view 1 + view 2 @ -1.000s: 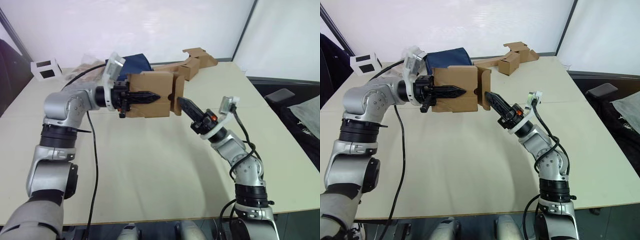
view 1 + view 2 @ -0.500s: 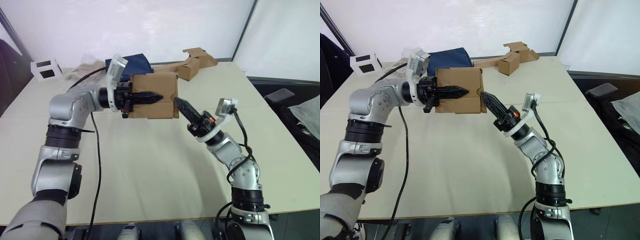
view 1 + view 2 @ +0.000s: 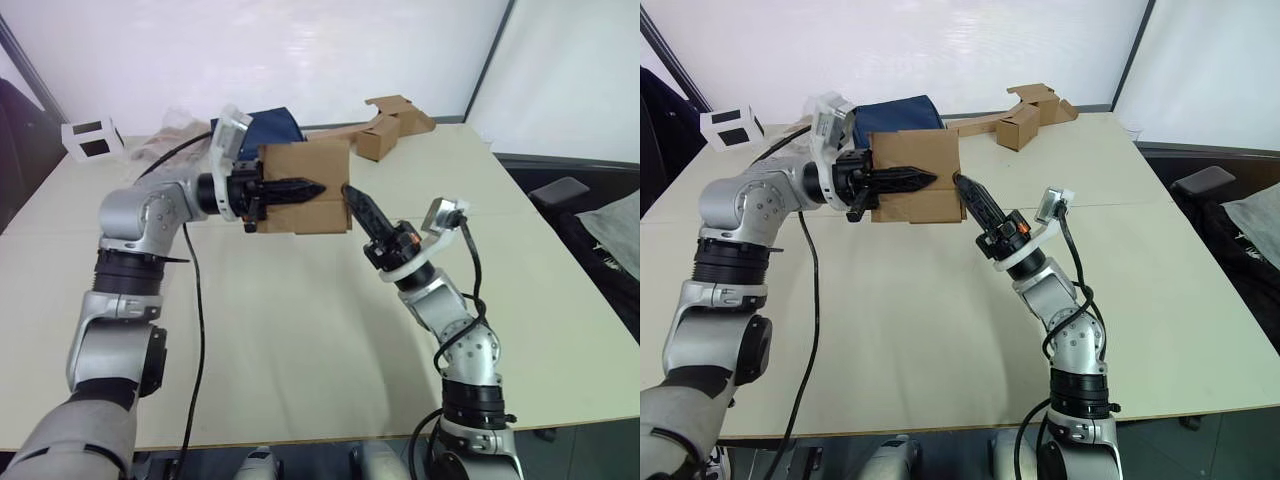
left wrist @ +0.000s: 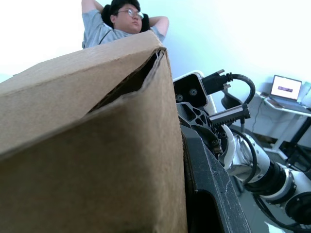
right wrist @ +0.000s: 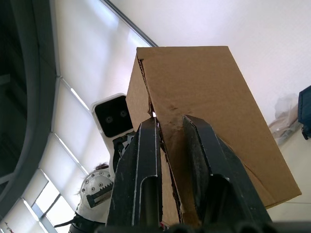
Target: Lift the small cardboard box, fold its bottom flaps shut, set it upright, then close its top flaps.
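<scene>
Small cardboard box held above table, left gripper clamped on its left side, finger across front wall. Right gripper pressed against box's right end, fingers a little apart; no room between them. Near and right table surface bare, open for passing. Far edge crowded: dark blue bag, joined brown boxes, white box with black squares at far left corner.
</scene>
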Motion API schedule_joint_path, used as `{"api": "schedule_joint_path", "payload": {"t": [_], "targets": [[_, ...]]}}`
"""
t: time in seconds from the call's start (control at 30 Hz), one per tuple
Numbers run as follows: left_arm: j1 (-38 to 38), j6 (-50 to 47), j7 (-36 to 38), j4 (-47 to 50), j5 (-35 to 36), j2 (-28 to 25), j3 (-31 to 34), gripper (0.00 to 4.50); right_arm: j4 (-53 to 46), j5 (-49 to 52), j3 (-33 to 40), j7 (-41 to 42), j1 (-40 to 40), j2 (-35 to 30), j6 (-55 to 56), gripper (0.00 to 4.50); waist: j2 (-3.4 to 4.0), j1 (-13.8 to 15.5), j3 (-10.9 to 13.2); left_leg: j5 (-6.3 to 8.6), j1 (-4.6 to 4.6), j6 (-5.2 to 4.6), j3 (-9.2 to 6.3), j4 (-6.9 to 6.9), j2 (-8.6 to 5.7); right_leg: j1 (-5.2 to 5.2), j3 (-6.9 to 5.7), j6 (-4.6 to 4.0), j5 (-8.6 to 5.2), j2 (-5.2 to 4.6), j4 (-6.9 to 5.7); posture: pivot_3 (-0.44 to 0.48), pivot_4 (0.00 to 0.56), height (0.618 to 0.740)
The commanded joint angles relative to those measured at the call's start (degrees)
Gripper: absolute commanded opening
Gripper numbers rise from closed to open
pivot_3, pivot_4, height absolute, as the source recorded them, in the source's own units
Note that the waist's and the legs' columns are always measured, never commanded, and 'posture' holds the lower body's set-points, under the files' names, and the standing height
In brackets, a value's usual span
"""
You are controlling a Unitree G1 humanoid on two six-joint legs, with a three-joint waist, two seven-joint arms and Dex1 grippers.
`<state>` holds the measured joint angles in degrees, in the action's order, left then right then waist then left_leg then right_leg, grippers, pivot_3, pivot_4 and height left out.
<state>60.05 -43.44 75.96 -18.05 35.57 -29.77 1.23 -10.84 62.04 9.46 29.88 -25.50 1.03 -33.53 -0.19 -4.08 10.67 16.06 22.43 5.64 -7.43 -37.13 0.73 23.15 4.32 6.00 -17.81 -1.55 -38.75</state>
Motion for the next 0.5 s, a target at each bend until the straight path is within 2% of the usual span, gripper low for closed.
{"api": "schedule_joint_path", "payload": {"t": [0.03,0.5], "targets": [[2.1,1.5,-0.6,-0.2,0.0,0.0,1.2,0.00,-3.4,1.2,-2.7,0.7,0.7,-0.8,-2.2,0.76,0.00,0.0,0.0,0.00,0.00,0.00,0.00,0.00,0.00,0.00,0.00,0.00,0.00,0.00,0.00,0.000,0.150,0.740],[2.8,3.1,-0.5,-2.3,-0.6,-0.1,1.2,0.00,-6.9,2.5,-2.2,0.2,4.3,-4.3,-4.2,0.76,0.00,0.0,0.0,0.03,0.00,-0.05,0.00,0.00,0.00,0.01,0.00,0.00,0.00,0.01,-0.01,0.000,0.150,0.740]]}}
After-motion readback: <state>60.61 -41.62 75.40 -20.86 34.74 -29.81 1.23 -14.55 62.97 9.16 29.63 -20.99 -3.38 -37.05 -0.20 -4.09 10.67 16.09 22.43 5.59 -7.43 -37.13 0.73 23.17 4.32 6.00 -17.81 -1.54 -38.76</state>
